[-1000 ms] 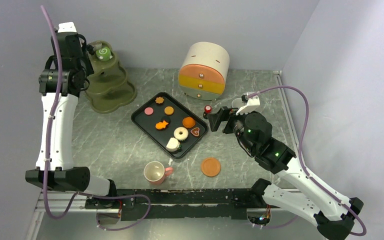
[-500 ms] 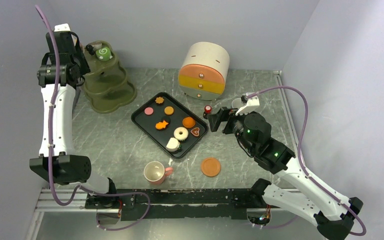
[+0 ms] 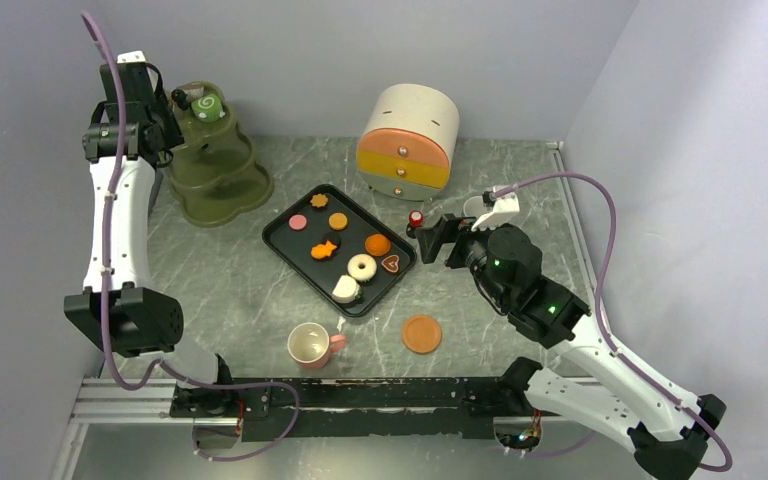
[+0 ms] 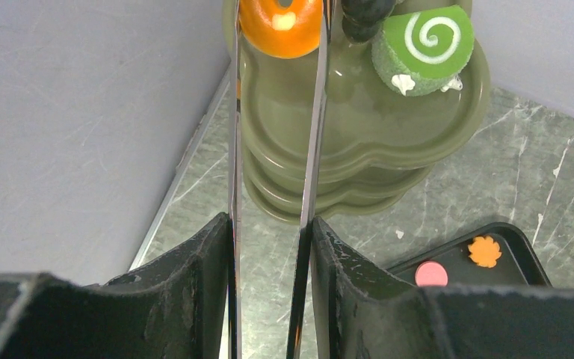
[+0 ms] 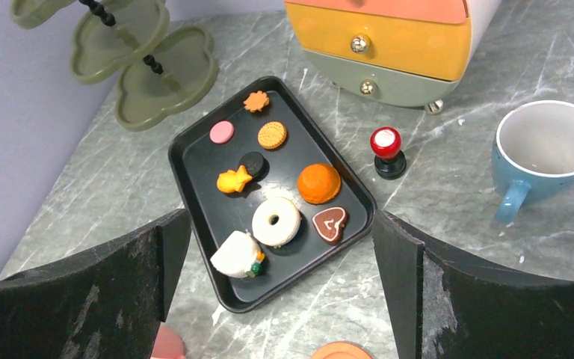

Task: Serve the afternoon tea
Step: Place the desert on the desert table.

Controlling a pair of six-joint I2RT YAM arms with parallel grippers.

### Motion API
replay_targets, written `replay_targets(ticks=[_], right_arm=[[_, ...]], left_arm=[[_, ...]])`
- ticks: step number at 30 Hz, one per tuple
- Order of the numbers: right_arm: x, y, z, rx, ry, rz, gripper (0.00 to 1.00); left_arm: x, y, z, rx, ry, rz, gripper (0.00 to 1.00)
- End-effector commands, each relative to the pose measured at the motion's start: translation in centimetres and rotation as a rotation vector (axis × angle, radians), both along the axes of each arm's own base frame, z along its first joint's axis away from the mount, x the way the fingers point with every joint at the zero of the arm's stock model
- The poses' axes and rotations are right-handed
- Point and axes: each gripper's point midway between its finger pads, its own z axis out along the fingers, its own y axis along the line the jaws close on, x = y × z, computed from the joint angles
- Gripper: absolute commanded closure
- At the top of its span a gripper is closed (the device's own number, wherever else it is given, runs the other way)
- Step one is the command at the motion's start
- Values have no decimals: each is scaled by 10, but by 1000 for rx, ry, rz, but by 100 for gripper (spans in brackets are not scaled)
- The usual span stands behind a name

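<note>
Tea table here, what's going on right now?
The left hand holds an orange doughnut over the top tier of the stand, beside the green roll lying there. The right hand hangs open right of the tray, where the other pastries lie. A pink cup and a saucer sit near the front edge; a blue cup sits by the drawers.

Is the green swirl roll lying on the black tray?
No, the green swirl roll sits on the top tier of the olive-green stand, not on the black tray.
</note>
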Motion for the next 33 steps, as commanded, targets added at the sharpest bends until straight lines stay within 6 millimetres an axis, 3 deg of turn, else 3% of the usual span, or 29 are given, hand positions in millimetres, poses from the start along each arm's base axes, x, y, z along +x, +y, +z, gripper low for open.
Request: replay_targets(ticks=[1,12,20,29,33], right_arm=[[3,-5,8,13,-26,-24,5],[3,-7,9,9,-31,-33,5],[2,-8,10,12,-34,-33,5],[1,-9,10,13,-33,-35,5],[1,-10,10,19,-35,-36,5]], left_arm=[[13,6,16,-1,-75,4,59],[22,3,6,-19,-54,-19,53],[22,3,13,-17,-61,-25,45],[19,3,29,-15,-98,-19,44],[20,2,25,-17,-83,-23,44]])
